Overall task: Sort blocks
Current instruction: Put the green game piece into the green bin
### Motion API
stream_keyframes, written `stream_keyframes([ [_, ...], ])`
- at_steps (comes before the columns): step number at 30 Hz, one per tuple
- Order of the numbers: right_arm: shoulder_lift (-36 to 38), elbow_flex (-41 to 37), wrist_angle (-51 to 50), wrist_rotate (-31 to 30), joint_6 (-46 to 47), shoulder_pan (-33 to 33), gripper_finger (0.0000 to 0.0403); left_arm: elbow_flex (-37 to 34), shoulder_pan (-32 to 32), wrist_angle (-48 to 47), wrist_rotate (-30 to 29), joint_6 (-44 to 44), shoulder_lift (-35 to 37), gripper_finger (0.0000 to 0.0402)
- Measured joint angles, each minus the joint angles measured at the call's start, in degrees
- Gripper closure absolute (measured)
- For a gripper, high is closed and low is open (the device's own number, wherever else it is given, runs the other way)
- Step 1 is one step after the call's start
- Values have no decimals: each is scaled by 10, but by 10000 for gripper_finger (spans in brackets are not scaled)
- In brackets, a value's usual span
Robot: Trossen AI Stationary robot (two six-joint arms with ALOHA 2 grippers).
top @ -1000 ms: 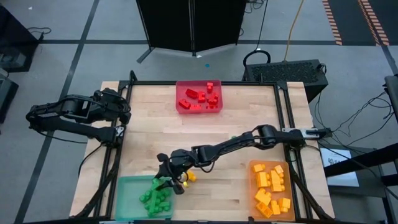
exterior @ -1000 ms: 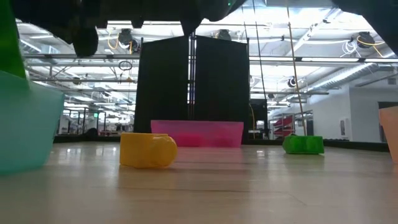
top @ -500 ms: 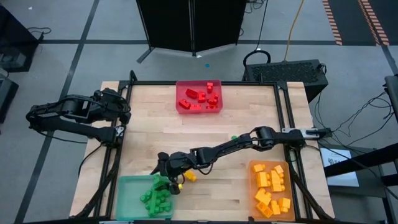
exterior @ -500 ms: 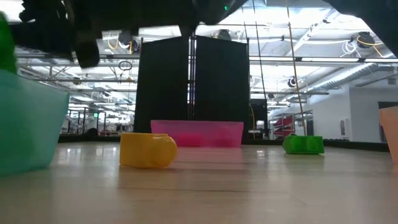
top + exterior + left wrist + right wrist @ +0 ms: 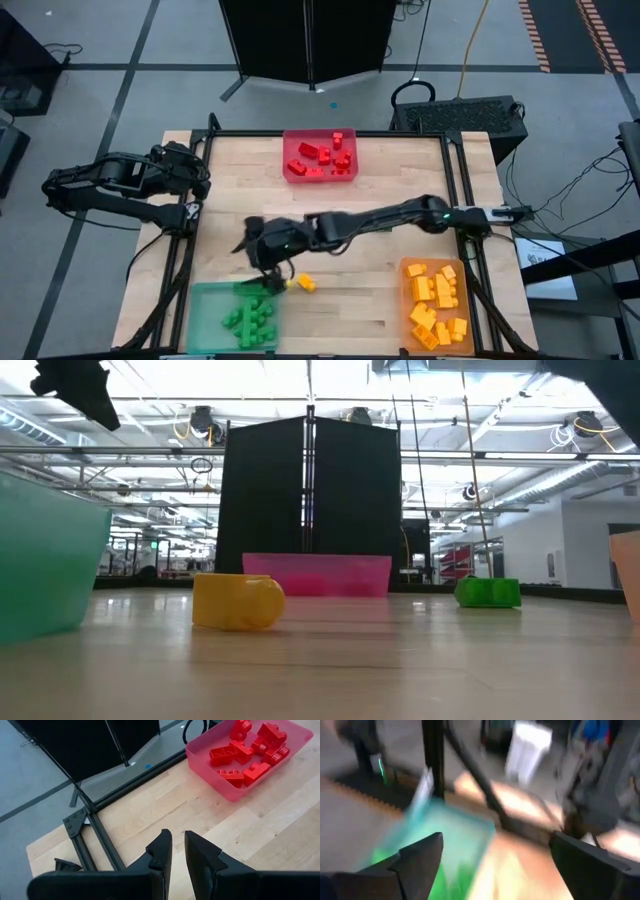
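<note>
My right gripper (image 5: 252, 255) hangs open over the table just beyond the green tray's far rim (image 5: 215, 288); its wrist view shows nothing between its fingers (image 5: 420, 857). Green blocks (image 5: 250, 320) lie in that tray. A yellow block (image 5: 305, 284) lies on the wood just right of the tray, and a green block (image 5: 488, 592) lies farther off. Red blocks (image 5: 320, 155) fill the red tray (image 5: 290, 172) and orange blocks (image 5: 437, 305) the orange tray (image 5: 408, 268). My left gripper (image 5: 177, 837) waits at the table's left edge, its fingers nearly together.
A black frame (image 5: 330, 133) runs round the tabletop. The red tray stands at the far edge, the orange tray at the near right corner, the green tray at the near left. Bare wood (image 5: 240, 190) lies between the trays. My right arm (image 5: 390, 215) stretches across the middle.
My right gripper has let go of a green block, which dropped into the green tray. The gripper then rose and drew back toward the far edge, away from the tray's far right corner. The yellow block has stayed in place.
</note>
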State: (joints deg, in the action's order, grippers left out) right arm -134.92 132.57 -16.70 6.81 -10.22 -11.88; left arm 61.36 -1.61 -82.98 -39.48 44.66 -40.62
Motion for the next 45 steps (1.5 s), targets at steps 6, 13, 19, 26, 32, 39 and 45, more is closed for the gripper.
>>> stream_keyframes([
  [6,79,-9,-346,-86,-11,21,51,0,0,-1,1,0,0,343],
  [13,86,-12,-642,-94,24,34,51,0,0,0,3,-1,0,343],
  [19,137,-110,-657,-42,55,49,51,0,0,-1,4,-1,0,343],
  [26,365,-403,-510,-91,148,50,51,0,0,-1,5,-21,0,343],
  [32,523,-619,-414,-173,209,59,51,0,0,0,0,-21,0,343],
  [39,581,-785,-279,-176,231,71,51,0,0,0,-2,-21,0,343],
  [45,573,-855,-219,-173,214,91,51,0,0,0,-2,-20,0,343],
])
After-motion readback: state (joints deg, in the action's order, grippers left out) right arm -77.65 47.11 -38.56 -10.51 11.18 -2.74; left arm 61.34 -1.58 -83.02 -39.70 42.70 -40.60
